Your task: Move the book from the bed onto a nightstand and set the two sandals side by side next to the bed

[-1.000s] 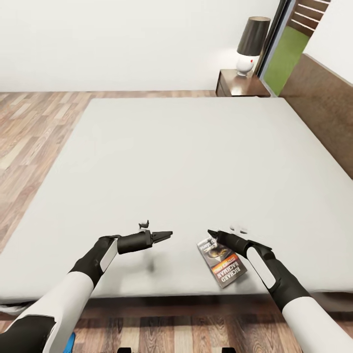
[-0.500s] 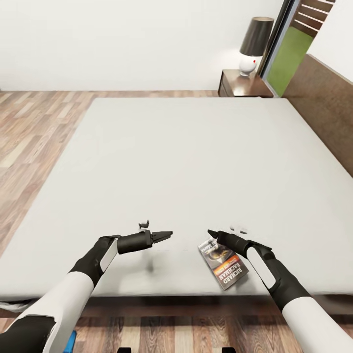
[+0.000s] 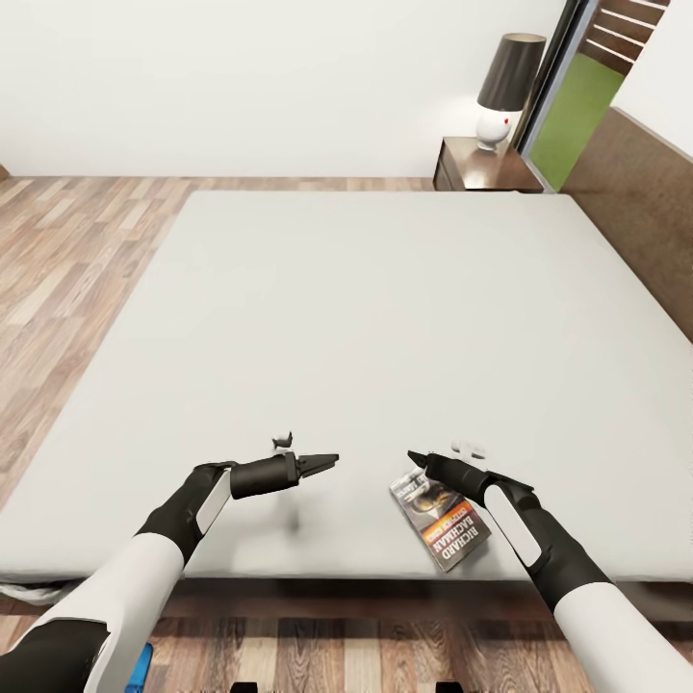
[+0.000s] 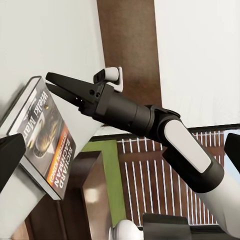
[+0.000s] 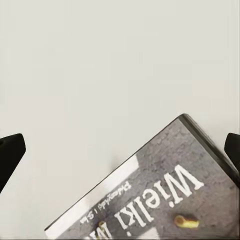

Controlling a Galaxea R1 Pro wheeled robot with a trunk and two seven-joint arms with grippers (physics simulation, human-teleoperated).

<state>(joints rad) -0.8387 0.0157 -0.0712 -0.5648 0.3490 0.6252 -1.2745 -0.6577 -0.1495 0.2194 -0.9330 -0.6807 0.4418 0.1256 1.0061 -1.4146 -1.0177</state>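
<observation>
The book lies flat on the bed, low and right of centre in the head view, close to the near edge of the mattress with its cover up and its corners turned at an angle to that edge. The right gripper sits just above the book's upper left corner, its dark tip reaching toward the middle of the frame; in the right wrist view the two fingertips stand at opposite edges of the picture with the book's grey cover between and below them, so the jaws are spread wide and hold nothing. The left gripper hovers over bare mattress at lower centre left, well apart from the book; its jaws are spread wide and it carries nothing. The nightstand stands at the upper right beside the headboard, with a lamp on top, far across the bed from the book. The book looks thin, light and fairly stiff, with a smooth cover that could slide on the sheet, so a pinch across the long edges or over the spine seems safest; lying flat, it offers little edge, and pressing down may just push it along the soft surface.
</observation>
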